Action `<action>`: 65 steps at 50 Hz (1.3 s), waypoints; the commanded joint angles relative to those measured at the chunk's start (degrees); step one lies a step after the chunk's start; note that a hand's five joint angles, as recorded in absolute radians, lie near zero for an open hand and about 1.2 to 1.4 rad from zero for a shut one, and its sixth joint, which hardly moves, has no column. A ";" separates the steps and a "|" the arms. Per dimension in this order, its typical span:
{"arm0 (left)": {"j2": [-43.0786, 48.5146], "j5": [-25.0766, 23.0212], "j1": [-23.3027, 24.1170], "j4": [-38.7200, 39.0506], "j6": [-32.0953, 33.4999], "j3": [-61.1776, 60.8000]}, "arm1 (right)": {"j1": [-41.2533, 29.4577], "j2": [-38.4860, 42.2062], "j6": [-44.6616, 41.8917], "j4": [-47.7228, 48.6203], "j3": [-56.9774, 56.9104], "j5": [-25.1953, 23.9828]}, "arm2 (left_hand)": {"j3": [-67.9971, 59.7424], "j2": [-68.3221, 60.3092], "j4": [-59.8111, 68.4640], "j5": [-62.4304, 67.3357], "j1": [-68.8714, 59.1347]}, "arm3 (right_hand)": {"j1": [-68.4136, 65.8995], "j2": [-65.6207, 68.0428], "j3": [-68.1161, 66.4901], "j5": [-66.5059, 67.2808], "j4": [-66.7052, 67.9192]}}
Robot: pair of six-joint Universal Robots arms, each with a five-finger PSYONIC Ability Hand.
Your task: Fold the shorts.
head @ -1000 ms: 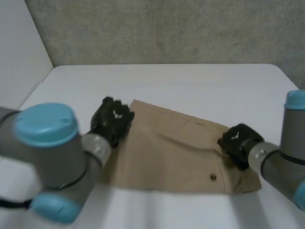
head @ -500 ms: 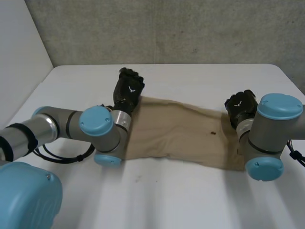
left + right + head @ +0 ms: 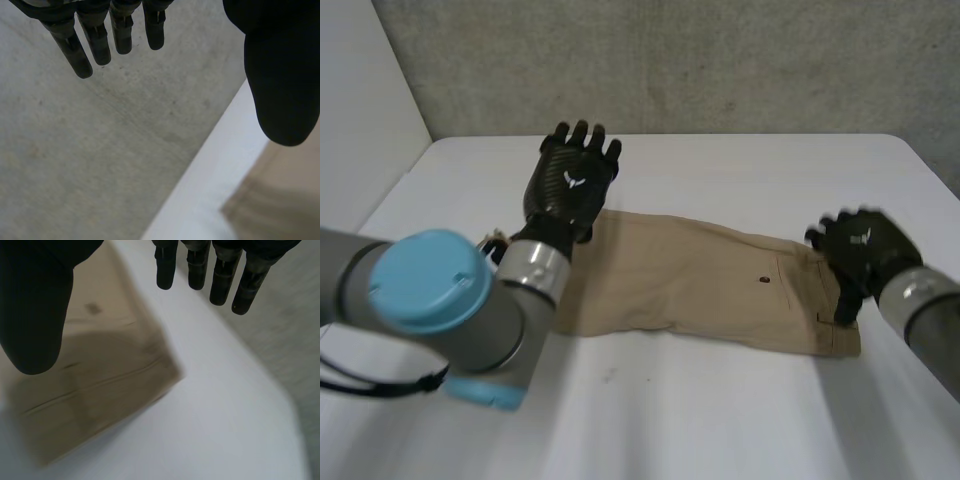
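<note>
The tan shorts (image 3: 700,285) lie folded flat across the middle of the white table (image 3: 740,170), with a small dark button on top. My left hand (image 3: 572,180) is raised above the shorts' left end, fingers (image 3: 80,47) straight and spread, holding nothing. My right hand (image 3: 865,250) hovers over the shorts' right end, fingers (image 3: 220,275) straight, empty. In the right wrist view the waistband corner of the shorts (image 3: 100,385) lies under the palm. In the left wrist view a corner of the shorts (image 3: 280,200) lies below the thumb.
A grey concrete wall (image 3: 670,65) stands behind the table's far edge. The table's left edge (image 3: 400,190) runs beside my left arm (image 3: 450,310). Bare tabletop lies in front of the shorts.
Both hands have let go of the shorts and opened. They have lifted off the cloth ends, the left rising toward the far side, the right drawing to the right.
</note>
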State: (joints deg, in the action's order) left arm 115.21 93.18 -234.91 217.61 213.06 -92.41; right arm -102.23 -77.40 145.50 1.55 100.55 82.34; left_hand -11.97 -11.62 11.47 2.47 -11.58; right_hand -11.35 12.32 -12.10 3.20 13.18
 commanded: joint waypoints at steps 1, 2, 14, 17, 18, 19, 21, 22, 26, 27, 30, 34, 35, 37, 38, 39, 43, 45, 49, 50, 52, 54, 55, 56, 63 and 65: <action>-5.70 0.07 0.07 -3.77 -11.34 -9.19 | 4.15 1.02 2.60 5.82 9.13 -6.49 | 1.42 1.07 -0.92 -1.92 1.03 | -3.59 2.63 -2.84 1.74 1.76; -5.70 0.07 0.07 -3.95 -11.87 -9.45 | 4.41 1.37 2.69 7.40 9.66 -6.50 | 1.42 1.07 -0.92 -1.92 1.03 | -4.94 3.98 -4.19 3.09 3.11; -2.97 3.14 -0.46 -3.95 -13.20 -9.80 | 5.46 10.16 1.98 15.77 9.58 -5.36 | 1.42 1.07 -0.92 -1.92 1.03 | -68.50 67.53 -67.75 66.65 66.67; -2.97 3.67 -0.37 -4.04 -13.20 -9.80 | 7.49 9.29 1.28 16.56 10.46 -3.86 | 1.42 1.07 -0.92 -1.92 1.03 | -68.65 67.68 -67.90 66.80 66.82; -2.97 3.76 -0.37 -4.04 -13.20 -9.80 | 7.92 7.54 0.58 16.73 10.72 -2.99 | 1.42 1.07 -0.92 -1.92 1.03 | -68.65 67.68 -67.90 66.80 66.82; -3.06 3.76 -0.37 -4.12 -13.20 -9.89 | 8.28 5.79 0.06 16.73 10.89 -2.72 | 1.42 1.07 -0.92 -1.92 1.03 | -68.65 67.68 -67.90 66.80 66.82; -3.32 3.76 -0.28 -4.21 -13.20 -9.98 | 8.80 2.36 -1.44 16.47 11.33 -2.63 | 1.42 1.07 -0.92 -1.92 1.03 | -68.65 67.68 -67.90 66.80 66.82; -3.41 3.67 -0.28 -4.21 -13.20 -9.98 | 9.76 -0.88 -3.53 16.21 11.60 -2.45 | 1.42 1.07 -0.92 -1.92 1.03 | -68.65 67.68 -67.90 66.80 66.82; -4.46 3.76 -0.28 -4.30 -13.20 -10.16 | 13.80 -3.81 -10.81 16.03 12.13 -2.36 | 1.42 1.07 -0.92 -1.92 1.03 | -68.65 67.68 -67.90 66.80 66.82; -4.73 3.85 -0.28 -4.30 -13.20 -10.16 | 14.34 -3.90 -12.50 16.03 12.04 -2.28 | 1.42 1.07 -0.92 -1.92 1.03 | -68.65 67.68 -67.90 66.80 66.82; -5.17 4.55 -0.28 -4.39 -13.28 -10.16 | 14.87 -3.99 -20.50 15.86 11.16 -2.19 | 1.42 1.07 -0.92 -1.92 1.03 | -68.65 67.68 -67.90 66.80 66.82; -5.61 5.78 -0.37 -4.39 -13.29 -10.16 | 12.86 -3.72 -30.34 15.68 8.18 -2.19 | 1.75 1.40 -1.25 -2.26 1.37 | -68.65 67.68 -67.90 66.80 66.82; -5.70 5.95 -0.37 -4.39 -13.29 -10.16 | 10.68 -3.55 -32.19 15.77 7.48 -2.54 | 1.75 1.40 -1.25 -2.26 1.37 | -68.65 67.68 -67.90 66.80 66.82; -6.05 6.48 -0.46 -4.47 -13.29 -10.24 | 3.12 -2.67 -36.85 16.38 5.63 -2.89 | 1.75 1.40 -1.25 -2.26 1.37 | -68.65 67.68 -67.90 66.80 66.82; -6.22 6.57 -0.46 -4.48 -13.29 -10.24 | 1.09 -2.23 -37.73 16.47 4.93 -2.98 | 1.75 1.40 -1.25 -2.26 1.37 | -68.65 67.68 -67.90 66.80 66.82; -6.40 6.75 -0.55 -4.48 -13.20 -10.24 | -1.71 -1.36 -38.70 16.64 4.14 -2.98 | 1.75 1.40 -1.25 -2.26 1.37 | -68.65 67.68 -67.90 66.80 66.82; -7.54 7.62 -0.72 -4.74 -13.20 -10.24 | -12.44 3.47 -42.13 17.26 0.62 -4.03 | 1.92 1.57 -1.42 -2.42 1.53 | -68.65 67.68 -67.90 66.80 66.82; -8.42 8.24 -0.81 -5.18 -13.29 -10.16 | -17.81 6.11 -43.45 17.26 -0.53 -6.22 | 1.97 1.62 -1.47 -2.47 1.58 | -68.65 67.68 -67.90 66.80 66.82; -9.56 8.59 -1.16 -5.44 -13.37 -9.89 | -24.58 12.00 -45.39 17.00 -2.37 -13.60 | 1.97 1.62 -1.47 -2.47 1.58 | -68.65 67.68 -67.90 66.80 66.82; -9.74 8.59 -1.16 -5.44 -13.29 -9.81 | -25.46 13.23 -45.48 17.00 -2.64 -15.01 | 1.97 1.62 -1.47 -2.47 1.58 | -68.65 67.68 -67.90 66.80 66.82; -10.26 8.59 -1.25 -5.53 -13.29 -9.45 | -26.69 16.21 -45.04 16.82 -3.51 -17.29 | 1.97 1.62 -1.47 -2.47 1.58 | -65.38 64.41 -64.62 63.52 63.54; -10.53 8.59 -1.42 -5.62 -13.29 -9.28 | -26.79 17.19 -44.60 16.82 -3.87 -17.75 | 1.97 1.62 -1.47 -2.47 1.58 | -45.77 44.81 -45.02 43.92 43.94; -10.70 8.59 -1.43 -5.62 -13.29 -9.28 | -26.88 17.11 -43.73 16.82 -3.96 -17.22 | 1.97 1.62 -1.47 -2.47 1.58 | -23.01 22.05 -22.26 21.16 21.18; -10.97 8.59 -1.51 -5.79 -13.29 -9.10 | -27.05 16.93 -42.76 16.82 -4.04 -16.87 | 1.97 1.62 -1.47 -2.47 1.58 | -15.29 14.33 -14.54 13.44 13.46; -11.50 8.59 -1.16 -7.64 -13.37 -6.29 | -24.69 5.37 -10.52 17.35 -3.61 -16.16 | 1.97 1.62 -1.47 -2.47 1.58 | 1.35 -2.32 2.10 -3.20 -3.18; -11.41 8.59 -0.81 -8.34 -14.07 -4.62 | -23.45 1.39 0.96 17.35 -3.43 -16.08 | 1.97 1.62 -1.47 -2.47 1.58 | 1.35 -2.32 2.10 -3.20 -3.18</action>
State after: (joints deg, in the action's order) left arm 103.83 101.80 -236.31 210.92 199.75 -100.23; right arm -129.07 -63.50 114.21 18.67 96.54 65.50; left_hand -11.97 -11.62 11.46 2.47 -11.58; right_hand -13.59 16.13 -15.66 6.31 15.51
